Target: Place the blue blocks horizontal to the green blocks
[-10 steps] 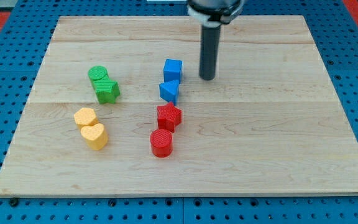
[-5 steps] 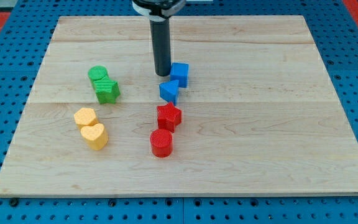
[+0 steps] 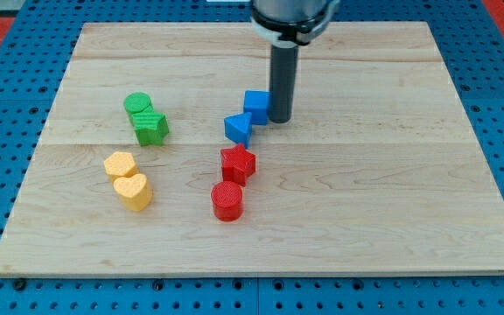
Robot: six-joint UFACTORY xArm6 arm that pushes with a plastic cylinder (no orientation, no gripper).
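Observation:
A blue cube sits near the board's middle, with a blue wedge-shaped block touching it at its lower left. A green cylinder and a green star-like block stand together at the view's left. My tip is right beside the blue cube, on its right side, touching or nearly touching it. The rod rises straight up from there.
A red star-like block and a red cylinder stand just below the blue blocks. A yellow hexagon block and a yellow heart-like block lie below the green ones. The wooden board rests on a blue pegboard.
My tip went from the cube's right to its left, then back to its right. The blue cube shifted a little to the right and down. The other blocks have not moved.

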